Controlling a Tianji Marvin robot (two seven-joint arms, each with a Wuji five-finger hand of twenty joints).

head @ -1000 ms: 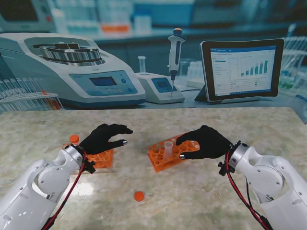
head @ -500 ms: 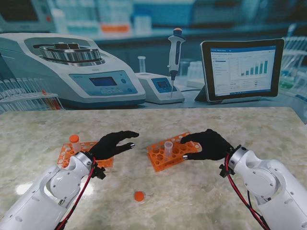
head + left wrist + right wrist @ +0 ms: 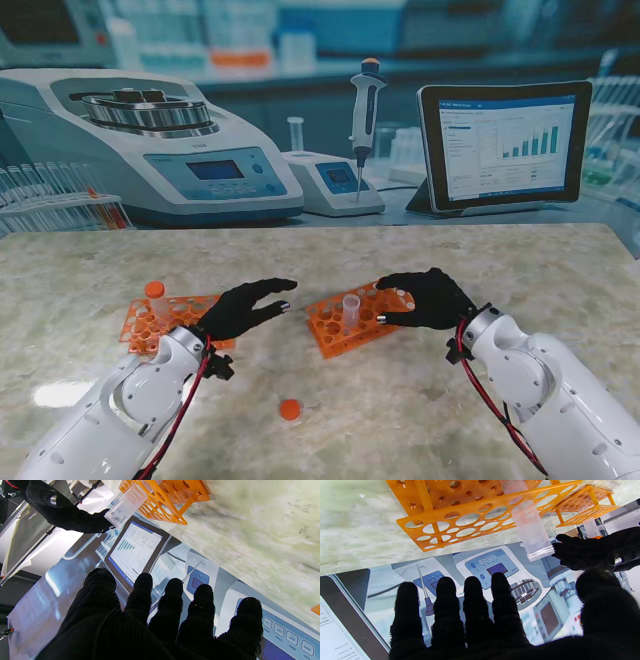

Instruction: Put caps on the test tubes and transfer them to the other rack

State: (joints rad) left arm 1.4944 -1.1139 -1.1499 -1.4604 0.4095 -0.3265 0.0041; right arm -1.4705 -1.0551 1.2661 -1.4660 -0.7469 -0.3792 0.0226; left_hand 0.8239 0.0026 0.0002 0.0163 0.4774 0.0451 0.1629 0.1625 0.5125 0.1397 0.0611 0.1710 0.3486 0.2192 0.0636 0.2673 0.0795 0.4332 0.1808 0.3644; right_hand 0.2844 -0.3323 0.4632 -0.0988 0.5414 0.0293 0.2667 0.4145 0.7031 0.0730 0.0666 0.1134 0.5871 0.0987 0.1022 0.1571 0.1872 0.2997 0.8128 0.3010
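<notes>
An orange rack (image 3: 340, 327) lies mid-table with one uncapped clear tube (image 3: 351, 305) standing in it. My right hand (image 3: 425, 298) hovers over that rack's right end, fingers apart and holding nothing. My left hand (image 3: 245, 305) is open in the gap between the two racks, fingers pointing at the tube. The second orange rack (image 3: 158, 320) lies to the left and holds a tube with an orange cap (image 3: 155, 292). A loose orange cap (image 3: 290, 408) lies nearer to me. The left wrist view shows the rack (image 3: 172, 500), the tube (image 3: 125, 505) and my right hand (image 3: 62, 515). In the right wrist view are the tube (image 3: 530, 530) and my left hand (image 3: 592, 550).
Behind the marble table (image 3: 400, 420) stand a centrifuge (image 3: 150, 150), a small device with a pipette (image 3: 366, 110) and a tablet (image 3: 505, 145). Racks of glass tubes (image 3: 55, 195) stand at the far left.
My left arm has swung right, carrying the hand off the left rack toward the middle one. My right hand has shifted slightly left over the rack's right end.
</notes>
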